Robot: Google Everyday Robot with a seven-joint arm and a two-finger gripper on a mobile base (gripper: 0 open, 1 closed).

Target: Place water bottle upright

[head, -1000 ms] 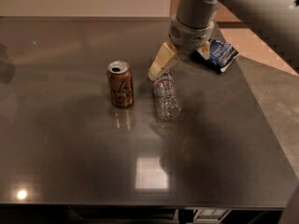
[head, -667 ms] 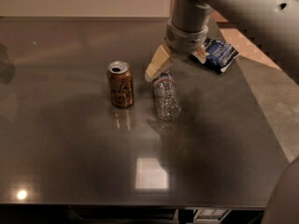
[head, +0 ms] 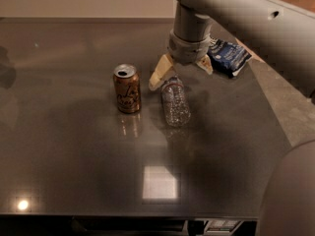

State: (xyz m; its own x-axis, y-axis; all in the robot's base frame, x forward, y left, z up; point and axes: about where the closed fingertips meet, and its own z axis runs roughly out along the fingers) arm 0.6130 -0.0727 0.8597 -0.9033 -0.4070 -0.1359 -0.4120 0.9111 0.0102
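Observation:
The water bottle [head: 175, 103] is clear and ribbed and lies on its side on the dark table [head: 74, 146]. Its neck, with a thin dark-red band, points away toward the gripper. My gripper [head: 181, 72] hangs from the grey arm over the bottle's neck end. It is open, with one tan finger [head: 158, 75] to the left of the neck and the other [head: 204, 65] to the right. The cap is hidden under the gripper.
An orange-brown soda can [head: 127, 88] stands upright just left of the bottle. A blue snack bag [head: 227, 57] lies behind and to the right of the gripper. The table's right edge [head: 275, 117] runs diagonally, with speckled floor beyond it.
The gripper has moved left and down, closer over the bottle's neck end. The bottle and the can have not moved.

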